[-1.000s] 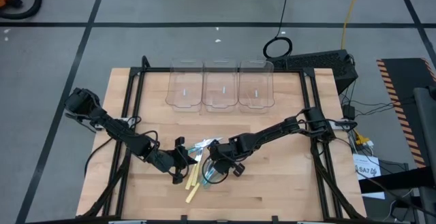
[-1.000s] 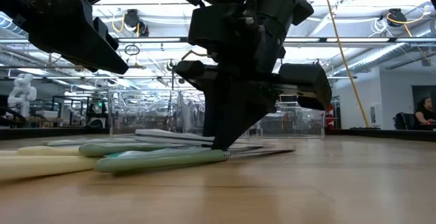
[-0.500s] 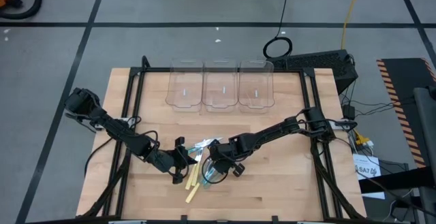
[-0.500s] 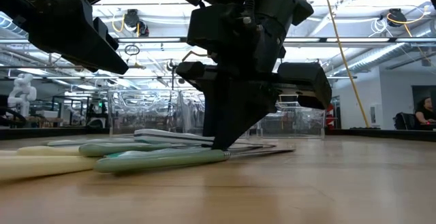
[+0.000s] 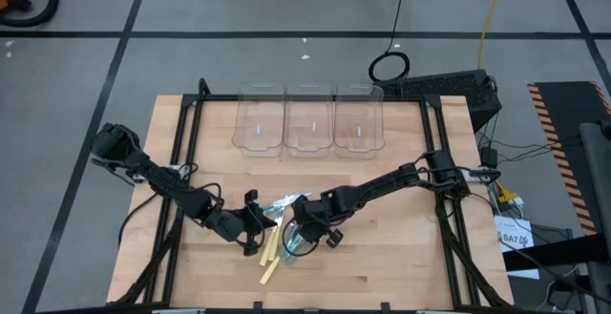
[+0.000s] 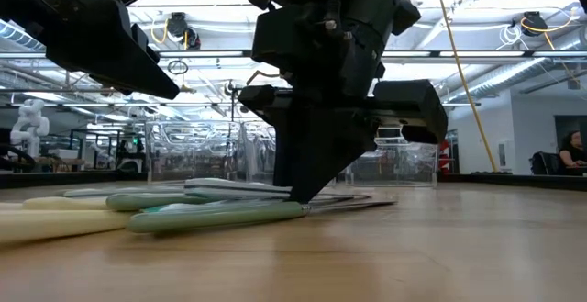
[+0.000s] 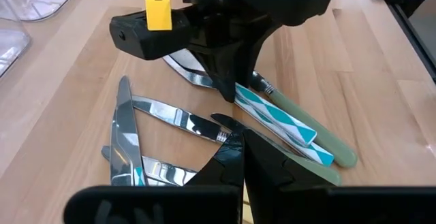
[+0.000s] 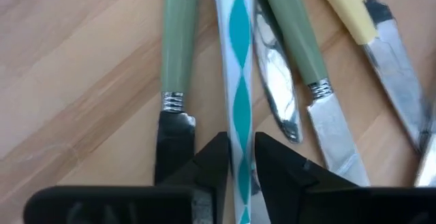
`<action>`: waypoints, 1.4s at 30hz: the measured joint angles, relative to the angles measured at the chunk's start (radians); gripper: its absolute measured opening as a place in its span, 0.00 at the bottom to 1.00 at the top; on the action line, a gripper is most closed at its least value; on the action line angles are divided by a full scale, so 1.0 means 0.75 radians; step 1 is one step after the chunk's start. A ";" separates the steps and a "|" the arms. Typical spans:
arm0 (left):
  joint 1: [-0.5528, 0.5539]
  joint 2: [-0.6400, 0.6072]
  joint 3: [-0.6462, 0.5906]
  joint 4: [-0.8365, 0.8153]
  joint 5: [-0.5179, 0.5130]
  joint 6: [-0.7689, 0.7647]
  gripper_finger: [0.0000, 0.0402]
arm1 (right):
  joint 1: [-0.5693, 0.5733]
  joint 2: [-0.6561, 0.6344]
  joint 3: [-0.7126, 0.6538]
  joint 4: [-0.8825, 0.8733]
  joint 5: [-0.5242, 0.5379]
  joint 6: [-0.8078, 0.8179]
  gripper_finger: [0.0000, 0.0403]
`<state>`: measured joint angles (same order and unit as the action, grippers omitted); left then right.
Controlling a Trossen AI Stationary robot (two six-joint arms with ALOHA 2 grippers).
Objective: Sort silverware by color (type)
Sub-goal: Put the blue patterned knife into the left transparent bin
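The silverware (image 5: 282, 230) lies in a loose pile near the table's front middle: knives with green (image 8: 178, 33), pale yellow (image 8: 344, 3) and blue-and-white patterned (image 8: 238, 74) handles. My right gripper (image 8: 242, 157) is down on the pile, its tips (image 6: 307, 192) at table height, with the patterned handle between its fingers. My left gripper (image 7: 240, 146) is shut and hovers just left of the pile (image 5: 256, 220), its tips over the knife blades (image 7: 170, 115). It holds nothing. My right gripper has the blue-and-white patterned handle (image 8: 240, 132) between its two fingertips, one on each long edge. The fingers slant down from above and from the table's right. The handle lies flat on the green handles (image 7: 327, 146) beneath it, not lifted.
Three clear plastic bins (image 5: 310, 118) stand side by side at the far middle of the table. Bare wood lies to the right of the pile (image 5: 401, 257). Black frame rails (image 5: 181, 152) run along the table's left and right sides.
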<state>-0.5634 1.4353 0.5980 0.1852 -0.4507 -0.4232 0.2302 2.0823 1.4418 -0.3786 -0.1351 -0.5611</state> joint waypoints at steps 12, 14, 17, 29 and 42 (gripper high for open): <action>0.000 0.000 0.000 0.000 -0.002 0.000 0.01 | 0.001 -0.001 0.000 0.000 0.000 0.001 0.16; 0.000 0.000 0.000 0.000 -0.002 0.000 0.01 | 0.001 -0.001 0.000 -0.002 0.001 0.001 0.14; 0.000 0.000 0.000 0.000 -0.002 0.004 0.01 | 0.001 -0.001 0.000 -0.003 0.001 0.001 0.11; 0.000 0.000 0.000 0.000 -0.002 0.009 0.01 | 0.001 -0.001 0.073 -0.122 0.003 0.100 0.12; 0.000 0.000 0.000 0.001 -0.002 0.003 0.01 | 0.017 -0.001 0.193 -0.267 0.004 0.227 0.09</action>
<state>-0.5636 1.4353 0.5980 0.1860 -0.4522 -0.4210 0.2426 2.0815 1.5867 -0.5790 -0.1318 -0.3909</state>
